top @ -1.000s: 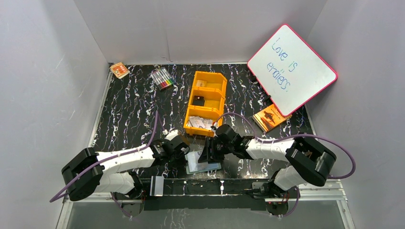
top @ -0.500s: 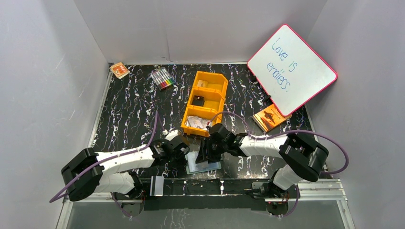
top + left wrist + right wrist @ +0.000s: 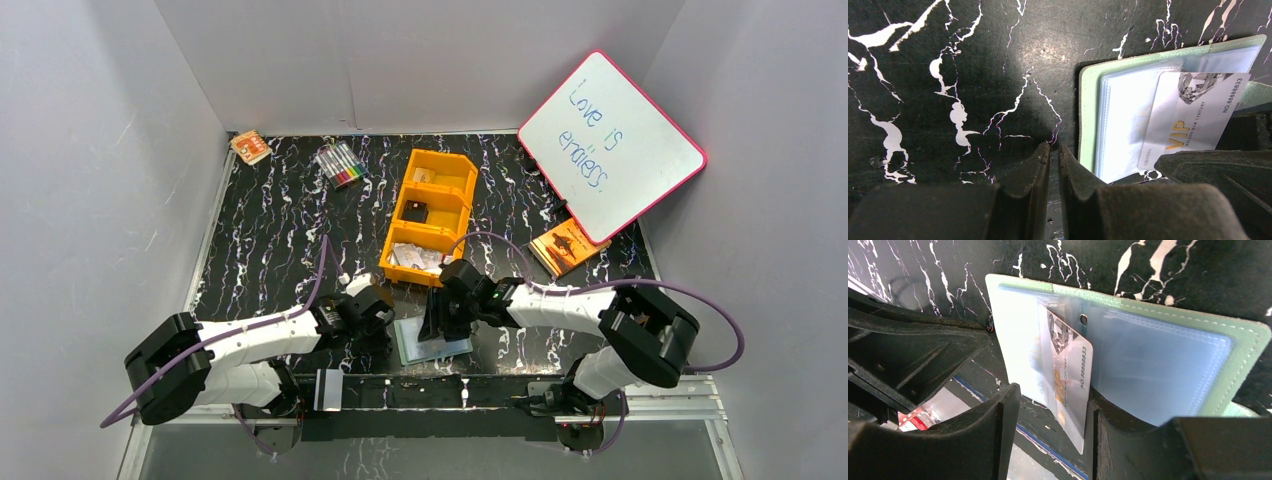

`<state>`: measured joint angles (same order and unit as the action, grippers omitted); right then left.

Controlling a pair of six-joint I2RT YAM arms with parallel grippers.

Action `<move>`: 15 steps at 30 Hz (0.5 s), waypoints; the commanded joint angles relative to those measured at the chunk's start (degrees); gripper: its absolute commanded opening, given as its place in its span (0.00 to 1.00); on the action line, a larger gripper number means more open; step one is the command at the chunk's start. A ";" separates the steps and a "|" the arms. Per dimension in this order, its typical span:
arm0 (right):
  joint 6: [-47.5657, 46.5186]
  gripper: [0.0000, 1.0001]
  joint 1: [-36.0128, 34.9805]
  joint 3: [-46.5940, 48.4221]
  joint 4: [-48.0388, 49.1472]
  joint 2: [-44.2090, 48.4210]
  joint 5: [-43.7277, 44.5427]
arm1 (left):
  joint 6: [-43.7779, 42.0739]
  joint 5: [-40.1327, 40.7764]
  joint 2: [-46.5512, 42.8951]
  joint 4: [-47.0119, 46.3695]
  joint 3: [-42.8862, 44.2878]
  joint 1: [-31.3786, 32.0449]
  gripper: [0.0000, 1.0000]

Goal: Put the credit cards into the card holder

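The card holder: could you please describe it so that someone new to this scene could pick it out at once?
Find the orange tray in the middle of the black marbled table; right by its near end lies the card holder, opened flat. It is the only sage-green thing there, with pale blue clear pockets and a white VIP card sticking out.

Arms point(image 3: 255, 338) white, joints point(image 3: 165, 365) black, cables point(image 3: 741, 348) purple; tool fingers point(image 3: 1028, 190) black, perhaps plastic.

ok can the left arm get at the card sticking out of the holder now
Probably not: the right gripper straddles that card over the card holder, while the left gripper sits shut beside the holder's edge.
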<state>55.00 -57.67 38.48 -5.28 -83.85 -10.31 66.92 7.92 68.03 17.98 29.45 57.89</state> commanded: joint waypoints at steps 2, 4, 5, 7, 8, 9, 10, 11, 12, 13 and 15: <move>-0.03 0.55 -0.16 -0.73 -1.67 3.46 3.53 | -0.11 0.34 -1.01 1.71 -0.69 0.30 0.11; 0.24 0.55 -0.16 -0.72 -2.09 3.83 4.22 | -0.06 0.34 -0.90 1.79 -0.56 0.30 0.11; 0.28 0.55 -0.15 -0.65 -2.45 4.14 4.59 | -0.10 0.34 -0.88 1.80 -0.54 0.30 0.10; 0.32 0.56 -0.14 -0.45 -3.75 4.90 5.78 | -0.11 0.25 -0.88 1.80 -0.50 0.30 0.10; 0.33 0.56 -0.15 -0.49 -4.12 5.20 6.08 | 0.03 0.25 -0.93 1.80 -0.53 0.30 0.10; 0.28 0.56 -0.12 -0.40 -4.47 5.38 6.44 | 0.06 0.21 -0.97 1.80 -0.55 0.30 0.10; 0.20 0.56 -0.12 -0.61 -4.52 5.62 6.61 | 0.06 0.16 -0.97 1.79 -0.54 0.30 0.10; 0.20 0.54 -0.11 -0.86 -4.13 5.72 6.42 | 0.12 0.09 -0.97 1.80 -0.54 0.30 0.10; 0.19 0.50 -0.14 -1.14 -3.64 5.65 5.98 | 0.06 0.08 -0.89 1.80 -0.45 0.30 0.10; 0.12 0.43 -0.16 -1.41 -2.95 5.51 5.45 | 0.09 0.01 -0.80 1.71 -0.37 0.30 0.10; -0.12 0.33 -0.16 -1.31 -2.67 5.14 5.13 | -0.18 -0.18 -0.53 1.58 -0.19 0.25 0.09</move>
<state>55.33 -57.67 37.58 -9.26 -79.83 -5.06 66.92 7.90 68.03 18.00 29.45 57.89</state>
